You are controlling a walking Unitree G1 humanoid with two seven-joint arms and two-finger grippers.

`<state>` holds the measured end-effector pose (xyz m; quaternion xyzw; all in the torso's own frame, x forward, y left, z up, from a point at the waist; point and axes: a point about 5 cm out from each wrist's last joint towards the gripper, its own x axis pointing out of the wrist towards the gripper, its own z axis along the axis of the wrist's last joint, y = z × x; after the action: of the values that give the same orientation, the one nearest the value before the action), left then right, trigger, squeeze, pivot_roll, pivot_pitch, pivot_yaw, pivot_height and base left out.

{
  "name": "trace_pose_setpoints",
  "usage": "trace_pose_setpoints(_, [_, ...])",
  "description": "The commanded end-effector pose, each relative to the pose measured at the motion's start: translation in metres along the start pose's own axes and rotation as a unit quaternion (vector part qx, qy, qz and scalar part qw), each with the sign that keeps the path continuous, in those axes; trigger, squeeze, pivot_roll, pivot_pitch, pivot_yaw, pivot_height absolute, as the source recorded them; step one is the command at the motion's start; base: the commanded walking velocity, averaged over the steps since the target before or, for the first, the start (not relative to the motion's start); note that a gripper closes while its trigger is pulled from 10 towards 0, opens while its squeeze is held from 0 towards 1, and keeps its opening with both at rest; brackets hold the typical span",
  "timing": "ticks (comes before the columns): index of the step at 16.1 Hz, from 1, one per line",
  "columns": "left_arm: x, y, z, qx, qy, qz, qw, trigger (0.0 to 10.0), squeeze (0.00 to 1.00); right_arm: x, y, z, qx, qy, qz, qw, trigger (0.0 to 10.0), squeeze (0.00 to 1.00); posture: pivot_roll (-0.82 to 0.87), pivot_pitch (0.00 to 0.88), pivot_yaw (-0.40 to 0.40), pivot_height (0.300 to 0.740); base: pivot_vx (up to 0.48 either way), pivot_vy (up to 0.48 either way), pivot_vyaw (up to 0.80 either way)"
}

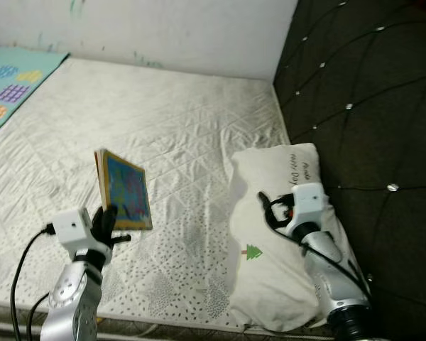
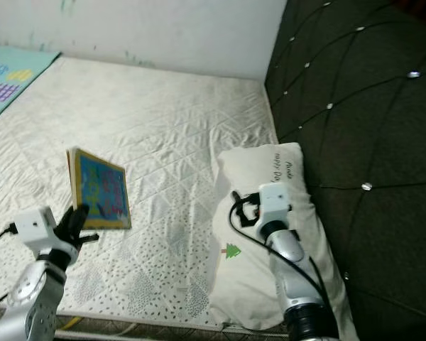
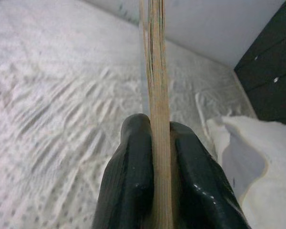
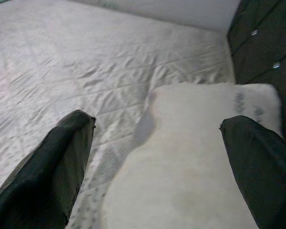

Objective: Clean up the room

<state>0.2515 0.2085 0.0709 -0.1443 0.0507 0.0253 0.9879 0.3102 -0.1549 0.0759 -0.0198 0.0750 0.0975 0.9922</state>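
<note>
1. Now I see my left gripper (image 1: 108, 222) with jaws clamped on a book (image 1: 125, 189), held upright above the bed (image 1: 184, 135).
2. My right gripper (image 4: 157, 157) hovers over the pillow (image 1: 284, 263), jaws spread wide, holding nothing.

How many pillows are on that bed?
1. The pillow lies on the mattress against the dark headboard, under the open right gripper. The left gripper holds a book up off the bed.
</note>
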Motion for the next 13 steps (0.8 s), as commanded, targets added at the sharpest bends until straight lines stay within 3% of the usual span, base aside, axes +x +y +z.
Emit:
trace_pose_setpoints(1, [-0.0006,-0.0099,0.0108,-0.001,-0.025,-0.024,0.999,10.0,0.00,-0.0025,-0.0039,0.0018,0.003,0.003,0.004,1.000,10.0,0.00,-0.10,0.099,-0.079,0.740,0.000,0.000,0.00])
trace_pose_setpoints(6, [-0.0063,-0.0112,0.0099,-0.006,-0.015,-0.025,1.000,10.0,0.00,-0.0081,0.0000,0.0001,0.002,0.012,0.023,1.000,10.0,0.00,-0.10,0.126,-0.078,0.735,0.000,0.000,0.00])
trace_pose_setpoints(13, [-0.0069,-0.0091,0.0112,-0.011,-0.011,-0.016,1.000,10.0,0.00,-0.0106,0.0031,0.0048,-0.001,0.010,0.039,0.999,10.0,0.00,-0.11,0.145,-0.081,0.650,0.000,0.000,0.00])
